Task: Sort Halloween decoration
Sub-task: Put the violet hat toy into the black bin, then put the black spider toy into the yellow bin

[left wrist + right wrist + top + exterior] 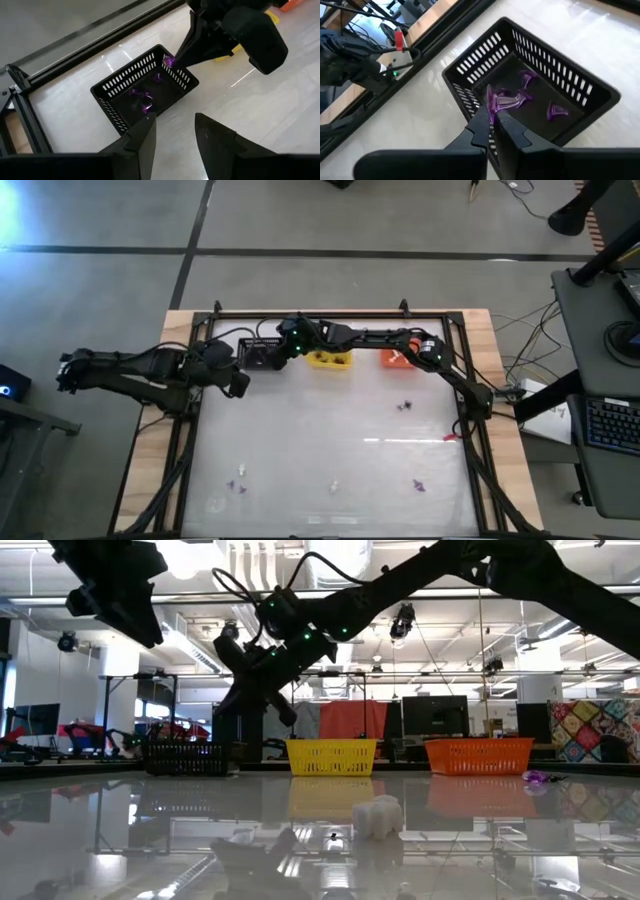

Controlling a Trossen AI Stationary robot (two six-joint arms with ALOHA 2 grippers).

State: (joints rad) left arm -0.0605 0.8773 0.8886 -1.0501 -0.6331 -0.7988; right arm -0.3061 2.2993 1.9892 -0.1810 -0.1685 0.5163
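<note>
A black basket (262, 356) stands at the table's far side, left of a yellow basket (329, 360) and an orange basket (393, 359). Several purple trinkets (555, 111) lie on the black basket's floor. My right gripper (492, 117) reaches in from the right, over the black basket, and is shut on a purple trinket (496, 102). My left gripper (175, 131) is open and empty, just on the near-left side of the black basket (145, 87). Loose purple trinkets (405, 406) and white trinkets (334, 485) lie on the table. My right gripper pinches one edge of the purple trinket (492, 107) between its two fingertips. The fingers slant down toward the basket from the table's right. The trinket is lifted clear and sticks out past the fingertips, above the basket's inside near its wall; it also shows in the left wrist view (167, 61).
A dark frame (330, 312) runs around the glossy tabletop. More trinkets lie near the front edge, among them a purple one (419, 485) and another purple one (238, 488). In the low view a white trinket (378, 815) lies in front of the yellow basket (332, 755).
</note>
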